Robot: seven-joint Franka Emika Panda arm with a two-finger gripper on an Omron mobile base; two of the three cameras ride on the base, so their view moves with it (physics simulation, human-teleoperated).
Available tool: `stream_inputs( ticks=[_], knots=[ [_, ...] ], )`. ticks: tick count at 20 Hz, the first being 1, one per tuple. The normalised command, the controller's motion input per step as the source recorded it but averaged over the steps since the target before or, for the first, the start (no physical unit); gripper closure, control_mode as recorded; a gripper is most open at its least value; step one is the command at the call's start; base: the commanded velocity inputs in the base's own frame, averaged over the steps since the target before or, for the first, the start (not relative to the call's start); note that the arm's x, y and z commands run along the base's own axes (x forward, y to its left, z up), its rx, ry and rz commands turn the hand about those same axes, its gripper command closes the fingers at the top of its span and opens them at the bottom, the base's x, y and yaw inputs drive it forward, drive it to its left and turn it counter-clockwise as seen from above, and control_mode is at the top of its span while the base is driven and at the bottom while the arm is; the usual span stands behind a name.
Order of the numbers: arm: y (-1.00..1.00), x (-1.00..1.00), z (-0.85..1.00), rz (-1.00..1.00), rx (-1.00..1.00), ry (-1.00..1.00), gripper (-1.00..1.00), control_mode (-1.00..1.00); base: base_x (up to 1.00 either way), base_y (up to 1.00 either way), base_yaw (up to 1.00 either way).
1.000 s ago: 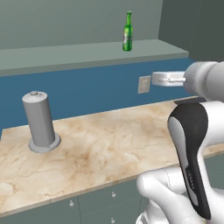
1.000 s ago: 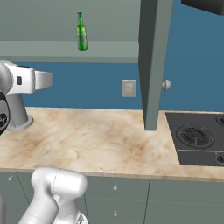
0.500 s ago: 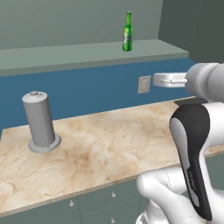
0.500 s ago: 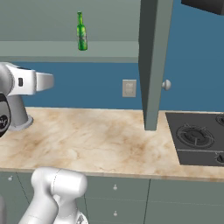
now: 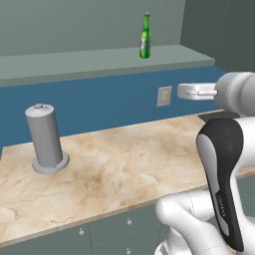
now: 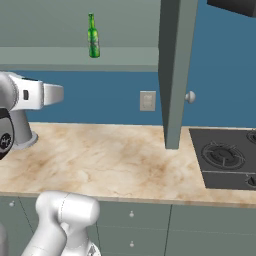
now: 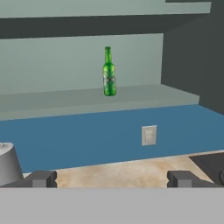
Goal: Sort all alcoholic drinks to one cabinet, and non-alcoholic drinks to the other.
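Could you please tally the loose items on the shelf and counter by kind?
Green glass bottle upright on the cabinet shelf: 1
Grey cylinder on a round base, on the counter: 1
Total: 2

Green glass bottle (image 5: 145, 36) with a pale label band mid-body, standing on a grey-green cabinet shelf (image 5: 99, 59). Cabinet door (image 6: 173, 70) is the same grey-green, round knob (image 6: 189, 97) pale. Back wall (image 5: 99, 107) is flat mid blue; wall outlet (image 6: 147, 100) is off-white/beige. Countertop (image 5: 119, 164) is beige marble with tan-brown veining. Tall cylinder (image 5: 46, 139) and its round base are plain light grey. Stovetop (image 6: 227, 157) is near-black with dark grey burner rings. Lower drawer fronts (image 6: 130, 225) are muted grey-green with small pale knobs. Gripper (image 7: 112, 178) finger tips are dark grey.
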Motion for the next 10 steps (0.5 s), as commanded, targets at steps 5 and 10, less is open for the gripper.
stream_inputs(
  ticks=[5,10],
  knots=[
    [0.0,0.0,0.0,0.0,0.0,0.0,-1.0,1.0,-0.13,0.0,-0.01],
    [0.0,0.0,0.0,0.0,0.0,0.0,-1.0,1.0,-0.47,-0.02,-0.01]
  ],
)
